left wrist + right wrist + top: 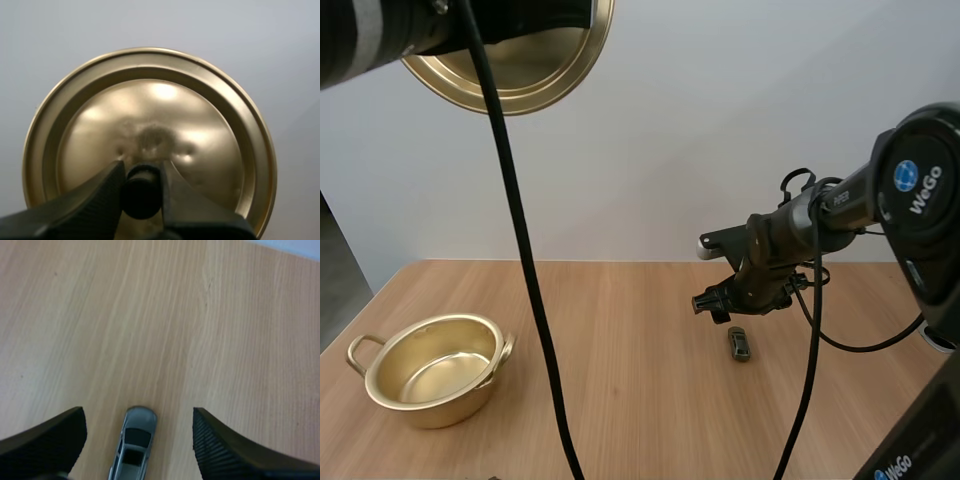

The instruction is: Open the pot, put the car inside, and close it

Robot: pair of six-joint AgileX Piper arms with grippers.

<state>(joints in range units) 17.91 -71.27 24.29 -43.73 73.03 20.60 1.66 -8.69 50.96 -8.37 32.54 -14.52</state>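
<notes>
The gold pot stands uncovered on the table at the left, with nothing inside. Its gold lid is held high in the air; my left gripper is shut on the lid's black knob, the lid seen from its top side. A small grey toy car lies on the wood right of the middle. My right gripper hangs just above and left of it. In the right wrist view its fingers stand wide apart, open, with the car on the table between them.
The wooden table stretches bare between the pot and the car. A white wall stands behind it. The table's left edge lies just beyond the pot.
</notes>
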